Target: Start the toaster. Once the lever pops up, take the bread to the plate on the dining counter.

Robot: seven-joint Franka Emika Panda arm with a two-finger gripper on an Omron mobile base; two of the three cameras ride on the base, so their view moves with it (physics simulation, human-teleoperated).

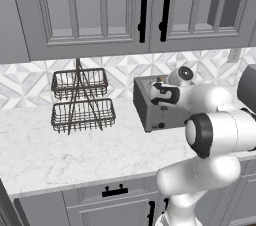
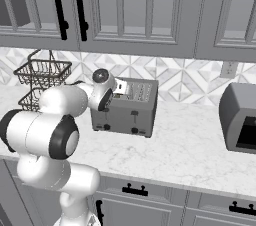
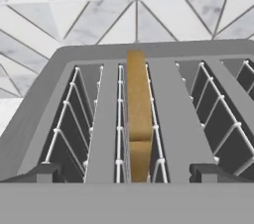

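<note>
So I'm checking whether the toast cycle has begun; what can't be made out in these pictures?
- Lever position: on the toaster front in the right base view, too small to judge up or down.
- Bread depth: hand view shows its top edge; the slot hides the rest.
- Toaster front: left base view, the arm covers it.

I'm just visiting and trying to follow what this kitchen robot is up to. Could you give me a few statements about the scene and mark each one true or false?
1. A slice of bread stands in a slot of the toaster. True.
2. The end effector is shut on the bread. False: its tips stand wide apart over the toaster, holding nothing.
3. A two-tier wire basket stand sits on the counter to the toaster's left. True.
4. The toaster sits inside an open cupboard. False: it stands on the counter under closed cabinet doors.
</note>
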